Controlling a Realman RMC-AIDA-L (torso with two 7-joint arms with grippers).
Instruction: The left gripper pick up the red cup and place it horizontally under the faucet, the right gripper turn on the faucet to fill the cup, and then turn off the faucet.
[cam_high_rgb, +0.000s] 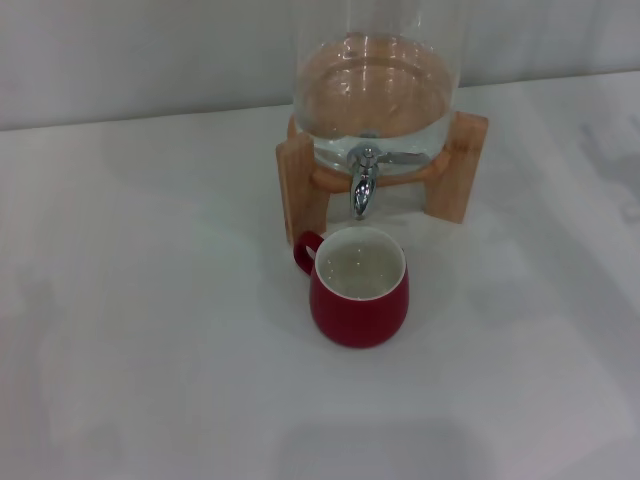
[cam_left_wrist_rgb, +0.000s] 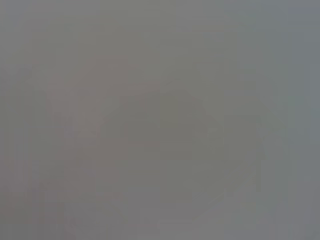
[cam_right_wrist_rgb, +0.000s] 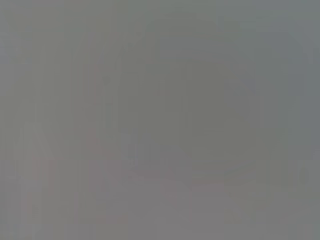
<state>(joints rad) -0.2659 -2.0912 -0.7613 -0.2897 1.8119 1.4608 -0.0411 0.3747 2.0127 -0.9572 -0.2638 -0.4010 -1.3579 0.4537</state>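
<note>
Red cup (cam_high_rgb: 359, 289) upright on white table (cam_high_rgb: 150, 330) beneath faucet (cam_high_rgb: 362, 183); neither hand visible, grip state unknowable.

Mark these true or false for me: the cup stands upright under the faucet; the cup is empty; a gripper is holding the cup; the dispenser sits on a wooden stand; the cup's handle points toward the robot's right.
1. The red cup stands upright just below the faucet. True.
2. The cup is empty. False: clear water shows inside it.
3. A gripper is holding the cup. False: neither the left gripper nor the right gripper appears in any view; the cup stands alone on the table.
4. The glass dispenser sits on a wooden stand. True.
5. The handle points to the robot's right. False: it points left.
</note>
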